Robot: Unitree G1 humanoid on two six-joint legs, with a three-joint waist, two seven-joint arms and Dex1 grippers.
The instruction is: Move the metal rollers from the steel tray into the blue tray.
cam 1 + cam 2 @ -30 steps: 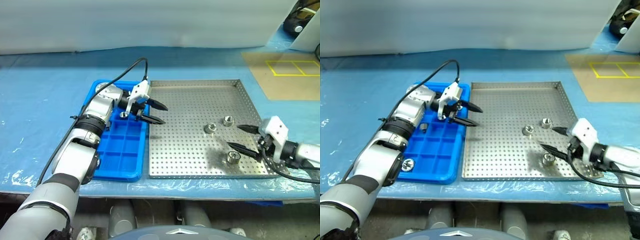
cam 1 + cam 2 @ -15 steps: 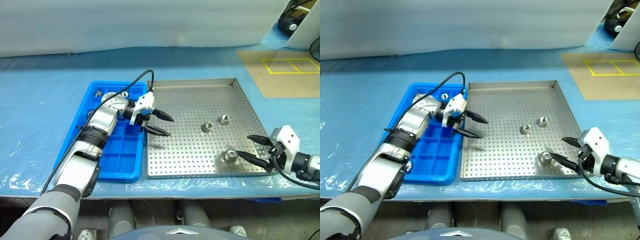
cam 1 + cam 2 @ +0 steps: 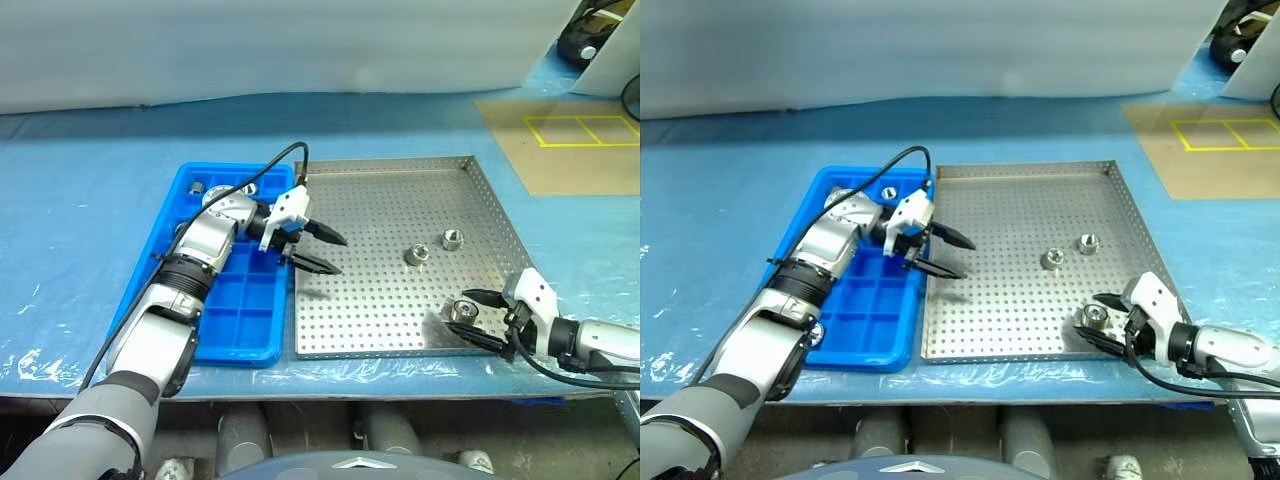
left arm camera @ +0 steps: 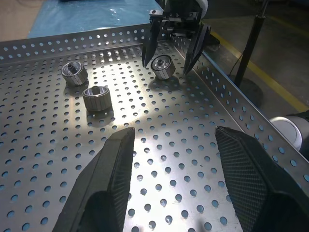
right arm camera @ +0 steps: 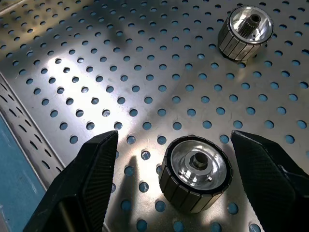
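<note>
A work table (image 3: 90, 200) covered in crinkled, glossy blue plastic sheeting carries both trays side by side. The steel tray (image 3: 390, 190) is the larger: square, shallow, dull silver, with low raised rims and a floor punched all over with small round holes. Touching its left rim lies the blue tray (image 3: 235, 345), a narrower rectangle of bright, smooth plastic split by a grid into small square compartments.

The left gripper (image 3: 318, 251) reaches from over the blue tray across the shared rim, its 2 black tapered fingers partly spread and empty above the perforated floor. The right gripper (image 3: 478, 320) sits low at the steel tray's near right corner, its fingers spread wide on either side of a roller without touching it; their inner faces show a woven, textured surface in the right wrist view.

3 metal rollers are on the steel tray: 1 (image 5: 195, 173) between the right fingers, a short, shiny cylinder with a ribbed side wall and a central hole, and 2 more (image 3: 452, 239) (image 3: 418, 254) close together farther in. At least 2 rollers (image 3: 197, 187) (image 3: 248, 188) sit in the blue tray's far compartments.
</note>
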